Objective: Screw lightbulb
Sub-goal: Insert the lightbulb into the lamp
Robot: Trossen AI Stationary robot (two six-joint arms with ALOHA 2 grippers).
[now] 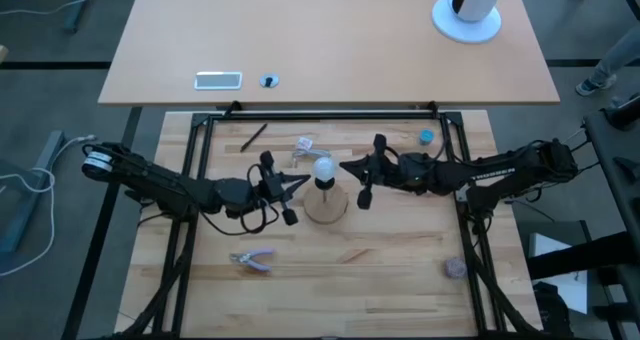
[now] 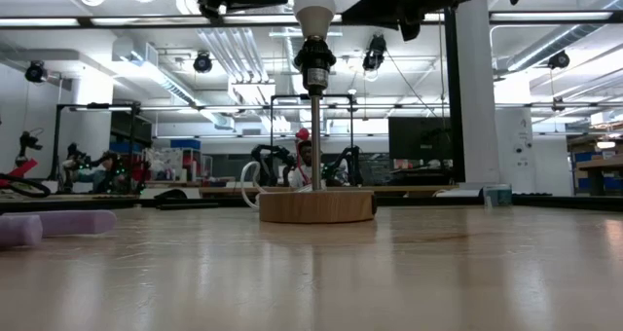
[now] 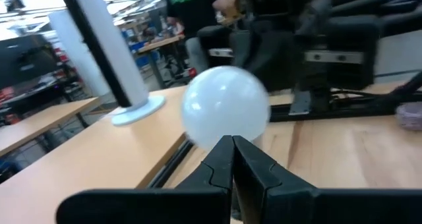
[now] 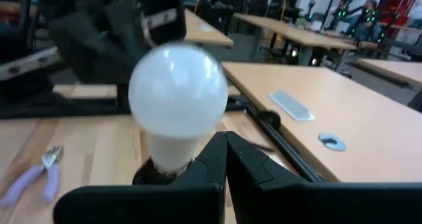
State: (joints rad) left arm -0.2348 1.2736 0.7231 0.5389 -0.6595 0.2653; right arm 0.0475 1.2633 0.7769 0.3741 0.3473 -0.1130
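The lightbulb (image 2: 313, 4) sits upright in the socket atop the wooden-based stand (image 2: 316, 205) mid-desk. Left gripper (image 1: 296, 183) and right gripper (image 1: 349, 167) flank it, fingers pressed together on nothing. Risk: either closed tip nudging the globe could topple the stand.

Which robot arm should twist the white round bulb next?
Probably either, maybe left. The white frosted lightbulb sits in the socket over the round wooden base. Left gripper and right gripper both flank it, fingers shut, not gripping; left seems marginally nearer.
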